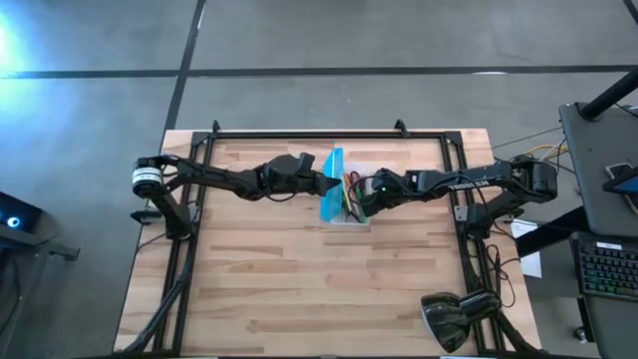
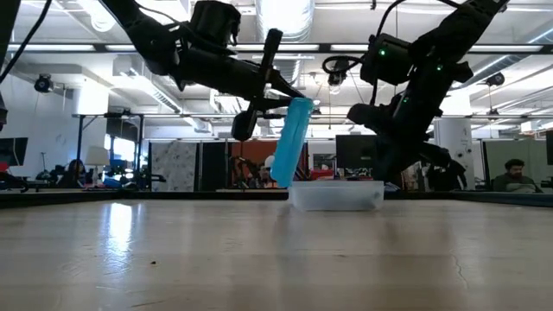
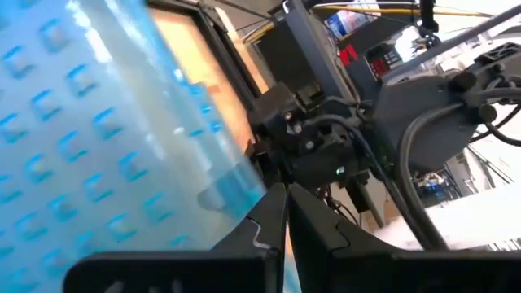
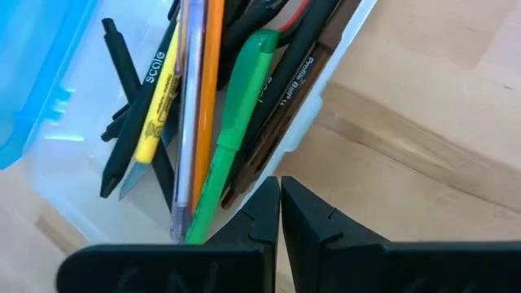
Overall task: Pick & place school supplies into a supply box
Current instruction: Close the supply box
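The supply box stands open at mid-table. Its clear half [image 2: 337, 195] lies flat on the wood. Its turquoise lid [image 2: 289, 142] stands nearly upright from the clear half's left long side, its top leaning over the clear half. In the clear half lie a green marker [image 4: 236, 122], a yellow pen [image 4: 159, 98], an orange pencil [image 4: 210, 73] and several dark pens [image 4: 122, 106]. My left gripper [image 1: 325, 184], shut, is at the lid's top. My right gripper [image 4: 279, 191], shut, hovers at the clear half's right rim [image 4: 326, 81]. My left gripper meets the turquoise lid near its free top edge [image 2: 301, 104] with its shut fingers [image 3: 273, 212]. It comes nearly level from the table's left, against the lid's outer face. The lid stands tilted on its lower edge. My right gripper: I cannot tell whether its fingertips touch the clear half's rim.
A black tube frame [image 1: 299, 134] runs along the table's far edge and both sides. A dark lamp-like object [image 1: 454, 317] sits at the near right corner. Bare wood [image 1: 299, 289] spreads on the near side of the box. People sit in the room behind [image 2: 514, 173].
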Controlling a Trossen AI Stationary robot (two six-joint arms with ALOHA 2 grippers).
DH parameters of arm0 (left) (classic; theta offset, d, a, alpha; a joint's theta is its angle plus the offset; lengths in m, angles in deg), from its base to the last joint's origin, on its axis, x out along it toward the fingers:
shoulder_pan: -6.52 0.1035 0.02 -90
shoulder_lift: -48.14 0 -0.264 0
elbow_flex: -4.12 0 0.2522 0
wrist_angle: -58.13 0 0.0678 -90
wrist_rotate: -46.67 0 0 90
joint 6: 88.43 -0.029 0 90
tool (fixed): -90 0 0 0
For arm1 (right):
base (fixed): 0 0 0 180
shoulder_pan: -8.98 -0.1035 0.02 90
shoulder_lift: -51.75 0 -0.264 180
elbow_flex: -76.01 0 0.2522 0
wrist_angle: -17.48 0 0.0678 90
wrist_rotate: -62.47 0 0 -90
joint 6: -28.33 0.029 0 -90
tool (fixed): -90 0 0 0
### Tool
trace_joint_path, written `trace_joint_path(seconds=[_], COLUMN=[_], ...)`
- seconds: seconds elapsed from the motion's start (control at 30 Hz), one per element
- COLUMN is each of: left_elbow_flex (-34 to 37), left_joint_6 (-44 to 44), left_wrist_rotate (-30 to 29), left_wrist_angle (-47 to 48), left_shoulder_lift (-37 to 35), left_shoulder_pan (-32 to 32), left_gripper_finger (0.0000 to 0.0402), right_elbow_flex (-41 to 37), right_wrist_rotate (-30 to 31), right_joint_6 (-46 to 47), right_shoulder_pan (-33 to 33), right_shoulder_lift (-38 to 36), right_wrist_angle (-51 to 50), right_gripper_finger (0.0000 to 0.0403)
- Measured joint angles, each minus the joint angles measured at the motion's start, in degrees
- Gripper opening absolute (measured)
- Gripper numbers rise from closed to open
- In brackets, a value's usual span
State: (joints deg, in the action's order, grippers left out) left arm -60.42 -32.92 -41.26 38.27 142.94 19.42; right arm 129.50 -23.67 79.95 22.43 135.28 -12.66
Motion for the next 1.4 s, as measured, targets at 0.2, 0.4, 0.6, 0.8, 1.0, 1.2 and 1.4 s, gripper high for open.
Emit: trace_joint_path(seconds=[0.2,0.4,0.6,0.8,1.0,1.2,1.4], left_elbow_flex=[-0.6,-0.7,-1.0,-5.9,-9.2,-10.3,-9.5], left_joint_6=[-1.4,-3.6,2.9,3.6,3.1,1.0,-0.5], left_wrist_rotate=[-0.2,-0.7,0.1,3.3,5.8,8.3,12.4], left_wrist_angle=[-1.9,-6.1,-20.0,-22.7,-20.5,-20.9,-19.0], left_shoulder_lift=[0.0,2.4,8.2,10.3,12.9,12.2,9.9], left_shoulder_pan=[0.0,-0.1,-1.4,-2.0,-3.0,-2.8,-2.5], left_gripper_finger=[0.0000,0.0000,0.0000,0.0000,0.0000,0.0000,0.0000], right_elbow_flex=[0.0,-0.3,-0.8,-2.3,-3.0,-3.0,-3.2], right_wrist_rotate=[-1.2,0.6,0.6,0.6,0.6,1.5,6.2], right_joint_6=[-1.3,1.1,1.4,1.7,-0.7,-5.6,-6.6], right_shoulder_pan=[-1.4,-1.6,-1.6,-1.6,-1.9,-2.3,-2.6], right_shoulder_lift=[0.0,0.1,0.1,0.1,0.1,-1.9,-9.2], right_wrist_angle=[1.0,0.7,1.0,1.0,0.8,-4.7,-8.7], right_gripper_finger=[0.0008,0.0009,0.0009,0.0009,0.0009,0.0009,0.0009])
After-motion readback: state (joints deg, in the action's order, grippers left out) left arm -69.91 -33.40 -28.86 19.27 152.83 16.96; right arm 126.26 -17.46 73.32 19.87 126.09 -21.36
